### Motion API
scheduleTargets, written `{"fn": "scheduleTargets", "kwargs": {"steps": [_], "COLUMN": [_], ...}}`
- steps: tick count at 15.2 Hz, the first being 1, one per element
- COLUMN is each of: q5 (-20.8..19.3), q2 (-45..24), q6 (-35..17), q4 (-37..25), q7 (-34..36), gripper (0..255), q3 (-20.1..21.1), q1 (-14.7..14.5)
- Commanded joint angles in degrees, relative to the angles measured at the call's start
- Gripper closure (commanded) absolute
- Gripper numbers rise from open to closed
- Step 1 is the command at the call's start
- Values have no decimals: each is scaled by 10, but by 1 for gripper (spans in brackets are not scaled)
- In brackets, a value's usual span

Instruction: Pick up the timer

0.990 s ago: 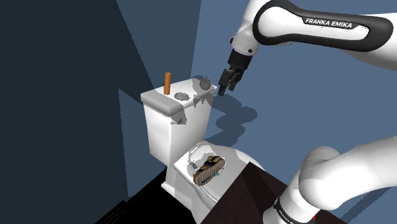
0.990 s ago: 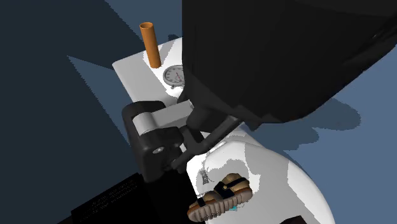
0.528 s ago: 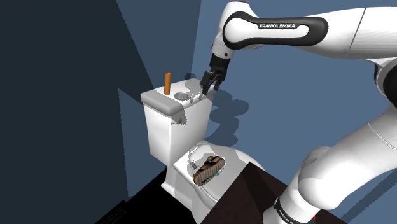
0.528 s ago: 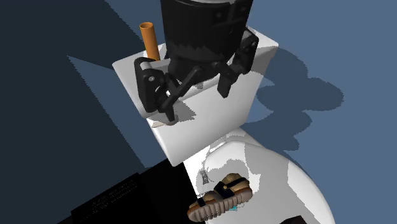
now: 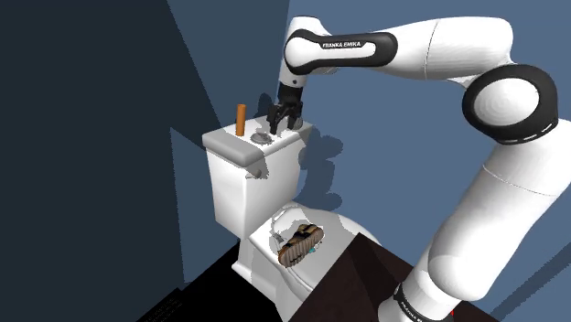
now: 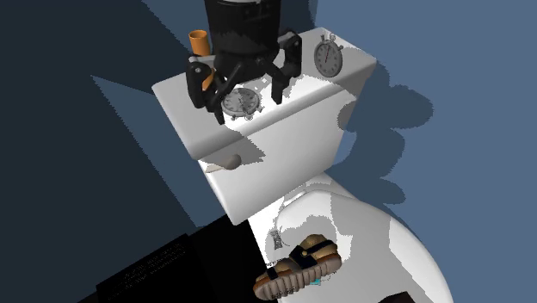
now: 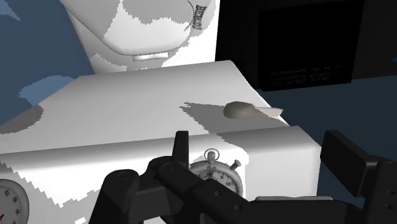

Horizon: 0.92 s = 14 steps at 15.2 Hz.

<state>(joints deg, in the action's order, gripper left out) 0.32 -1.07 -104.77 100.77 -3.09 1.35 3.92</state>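
The black jaws are held spread over the round grey timer on the white cistern lid — placed to straddle it before closing.

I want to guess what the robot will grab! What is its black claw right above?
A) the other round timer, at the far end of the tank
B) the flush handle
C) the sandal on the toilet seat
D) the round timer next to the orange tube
D: the open gripper hangs just above the timer lying beside the orange tube on the tank lid.
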Motion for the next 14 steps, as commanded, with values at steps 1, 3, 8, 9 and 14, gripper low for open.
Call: {"fn": "scheduleTargets", "kwargs": {"steps": [1,3,8,9,14], "q5": [-2,-4,-6,-6,-6], "q2": [-55,-105,-186,-186,-188], "q6": [4,13,20,12,-22], "q4": [-52,-106,-182,-175,-143], "q7": [1,2,4,4,4], "gripper": [0,0,0,0,0], "q3": [-2,-4,-8,-8,-8], "q1": [2,4,7,7,7]}}
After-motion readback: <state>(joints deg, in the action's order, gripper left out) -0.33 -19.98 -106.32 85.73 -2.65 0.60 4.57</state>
